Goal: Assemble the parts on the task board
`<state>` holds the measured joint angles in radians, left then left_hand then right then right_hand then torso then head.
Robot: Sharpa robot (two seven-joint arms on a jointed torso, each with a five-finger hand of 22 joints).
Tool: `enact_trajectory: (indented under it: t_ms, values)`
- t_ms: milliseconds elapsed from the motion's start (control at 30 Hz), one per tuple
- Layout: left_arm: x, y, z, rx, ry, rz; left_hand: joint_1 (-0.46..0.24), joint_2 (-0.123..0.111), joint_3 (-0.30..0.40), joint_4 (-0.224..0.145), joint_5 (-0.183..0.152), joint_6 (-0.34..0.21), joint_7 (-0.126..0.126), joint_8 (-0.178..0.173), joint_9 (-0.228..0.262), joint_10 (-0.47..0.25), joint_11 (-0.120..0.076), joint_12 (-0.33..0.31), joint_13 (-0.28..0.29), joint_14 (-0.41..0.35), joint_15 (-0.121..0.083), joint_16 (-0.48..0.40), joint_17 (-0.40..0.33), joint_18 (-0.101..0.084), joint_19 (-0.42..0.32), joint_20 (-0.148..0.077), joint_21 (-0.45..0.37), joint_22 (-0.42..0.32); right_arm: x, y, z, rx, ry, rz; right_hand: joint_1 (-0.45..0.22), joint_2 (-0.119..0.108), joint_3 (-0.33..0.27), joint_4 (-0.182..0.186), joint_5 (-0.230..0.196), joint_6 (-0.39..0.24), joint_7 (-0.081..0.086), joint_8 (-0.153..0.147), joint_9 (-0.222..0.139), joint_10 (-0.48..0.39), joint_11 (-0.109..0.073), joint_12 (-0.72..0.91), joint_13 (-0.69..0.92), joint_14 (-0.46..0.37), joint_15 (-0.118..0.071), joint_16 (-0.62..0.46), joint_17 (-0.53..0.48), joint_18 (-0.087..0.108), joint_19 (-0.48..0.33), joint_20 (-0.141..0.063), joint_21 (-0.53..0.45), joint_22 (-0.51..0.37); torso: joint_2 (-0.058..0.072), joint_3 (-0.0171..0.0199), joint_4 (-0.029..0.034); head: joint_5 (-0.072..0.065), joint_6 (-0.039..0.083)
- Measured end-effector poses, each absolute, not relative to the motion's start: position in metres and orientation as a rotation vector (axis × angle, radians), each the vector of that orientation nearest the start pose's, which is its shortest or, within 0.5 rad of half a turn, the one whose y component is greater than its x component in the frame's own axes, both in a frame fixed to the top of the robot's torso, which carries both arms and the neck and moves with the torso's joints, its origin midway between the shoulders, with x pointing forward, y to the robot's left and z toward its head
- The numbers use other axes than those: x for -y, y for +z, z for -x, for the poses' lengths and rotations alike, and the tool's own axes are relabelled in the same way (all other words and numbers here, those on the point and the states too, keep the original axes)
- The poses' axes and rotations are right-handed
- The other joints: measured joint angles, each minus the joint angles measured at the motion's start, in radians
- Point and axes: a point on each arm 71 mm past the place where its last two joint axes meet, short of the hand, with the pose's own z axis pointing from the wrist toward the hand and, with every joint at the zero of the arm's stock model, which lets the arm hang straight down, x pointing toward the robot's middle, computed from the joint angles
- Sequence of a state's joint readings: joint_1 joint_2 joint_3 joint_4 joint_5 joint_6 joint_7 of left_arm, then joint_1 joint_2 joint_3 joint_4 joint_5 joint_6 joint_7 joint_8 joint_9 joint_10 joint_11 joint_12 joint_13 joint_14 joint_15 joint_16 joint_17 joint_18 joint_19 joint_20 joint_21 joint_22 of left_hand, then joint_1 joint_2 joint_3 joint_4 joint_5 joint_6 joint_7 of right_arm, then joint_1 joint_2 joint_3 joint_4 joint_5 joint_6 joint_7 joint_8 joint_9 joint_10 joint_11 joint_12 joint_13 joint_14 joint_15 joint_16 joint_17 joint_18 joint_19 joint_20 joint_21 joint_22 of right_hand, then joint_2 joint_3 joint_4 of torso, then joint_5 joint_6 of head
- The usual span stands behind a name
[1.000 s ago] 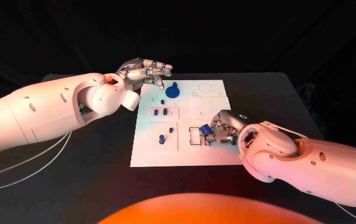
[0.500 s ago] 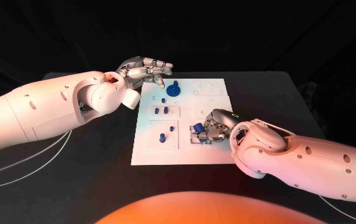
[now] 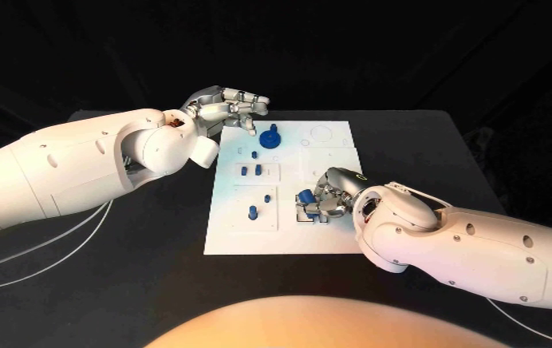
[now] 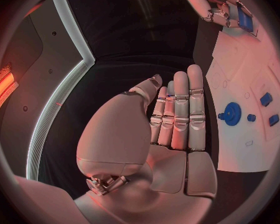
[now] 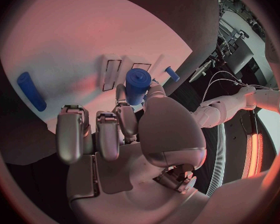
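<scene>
A lab: black-draped table [image 3: 138,260] bearing a white task board [image 3: 328,152].

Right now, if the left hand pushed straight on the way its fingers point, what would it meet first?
Probably nothing: the left hand points past the task board's far edge, the blue gear off to its side. Depth is unclear.

Left arm comes in from the side with its big white forearm angled toward the far edge of the task board [image 3: 333,240]. The left hand [image 3: 226,111] hovers there, and in the wrist view its fingers [image 4: 180,109] are straight, pressed side by side, holding nothing. Right arm reaches in low over the board's near part. The right hand [image 3: 328,198] pinches a blue cylindrical part [image 5: 137,84] between thumb and a finger, other fingers [image 5: 71,132] curled alongside.
</scene>
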<state>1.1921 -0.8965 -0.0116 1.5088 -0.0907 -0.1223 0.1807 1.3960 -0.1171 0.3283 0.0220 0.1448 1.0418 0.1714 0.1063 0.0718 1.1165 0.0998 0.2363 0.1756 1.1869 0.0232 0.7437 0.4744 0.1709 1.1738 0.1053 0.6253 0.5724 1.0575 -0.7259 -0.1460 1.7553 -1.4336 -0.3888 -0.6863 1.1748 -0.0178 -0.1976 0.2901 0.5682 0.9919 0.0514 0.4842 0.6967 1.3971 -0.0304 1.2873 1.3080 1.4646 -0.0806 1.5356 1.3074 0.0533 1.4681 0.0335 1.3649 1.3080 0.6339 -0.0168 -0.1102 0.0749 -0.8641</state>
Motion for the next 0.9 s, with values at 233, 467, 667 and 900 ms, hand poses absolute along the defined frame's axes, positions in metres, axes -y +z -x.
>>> enact_trajectory:
  t_ms: [233,467,667,900]
  values:
    - [-0.2284,-0.1846,-0.4879,-1.684,-1.522,1.097,0.0,0.0,0.0,0.0,0.0,0.0,0.0,0.0,0.0,0.0,0.0,0.004,0.0,-0.004,-0.004,0.0,0.0,0.0,0.0,0.0,0.0,0.0,0.1136,-0.2677,-0.3889,-2.017,0.479,-0.109,-0.014,0.004,-0.012,-0.001,-0.049,0.0,0.0,0.002,0.01,0.0,0.0,0.0,0.0,0.0,0.0,0.0,0.0,0.0,0.0,0.0,-0.004,0.0,0.0,0.0,-0.0002,0.0,-0.003]
    - [-0.2284,-0.1846,-0.4878,-1.685,-1.522,1.097,0.0,0.0,0.0,0.0,0.0,0.0,0.0,0.0,0.0,0.0,0.0,0.004,0.0,-0.004,-0.004,0.0,0.0,0.0,0.0,0.0,0.0,0.0,0.1129,-0.2682,-0.3888,-2.025,0.476,-0.099,-0.023,0.004,-0.022,0.002,-0.074,0.006,-0.006,0.002,0.012,0.0,0.0,0.0,0.0,0.0,0.0,0.0,0.0,0.0,0.0,0.0,-0.009,0.0,0.001,0.0,-0.0005,0.0,-0.007]
    - [-0.2284,-0.1847,-0.4878,-1.686,-1.522,1.097,0.0,0.0,0.0,0.0,0.0,0.0,0.0,0.0,0.0,0.0,0.0,0.004,0.0,-0.004,-0.004,0.0,0.0,0.0,0.0,0.0,0.0,0.0,0.1119,-0.2687,-0.3881,-2.032,0.475,-0.091,-0.038,0.009,-0.029,0.001,-0.108,0.01,-0.01,0.002,0.02,0.0,0.0,0.0,0.0,0.0,0.0,0.0,0.0,0.0,0.0,0.0,-0.009,0.0,0.001,0.0001,-0.0007,0.001,-0.008]
    - [-0.229,-0.1847,-0.4877,-1.686,-1.521,1.098,0.0,0.0,0.0,0.0,0.0,0.0,0.0,0.0,0.0,0.0,0.0,0.004,0.0,-0.004,-0.004,0.0,0.0,0.0,0.0,0.0,0.0,0.0,0.1118,-0.2687,-0.3883,-2.033,0.472,-0.086,-0.048,0.011,-0.038,0.0,-0.145,0.011,-0.011,0.008,0.028,0.0,0.0,0.0,0.0,0.0,0.0,0.0,0.0,0.0,0.0,0.0,-0.013,0.0,0.0,0.0001,-0.0013,0.001,-0.009]
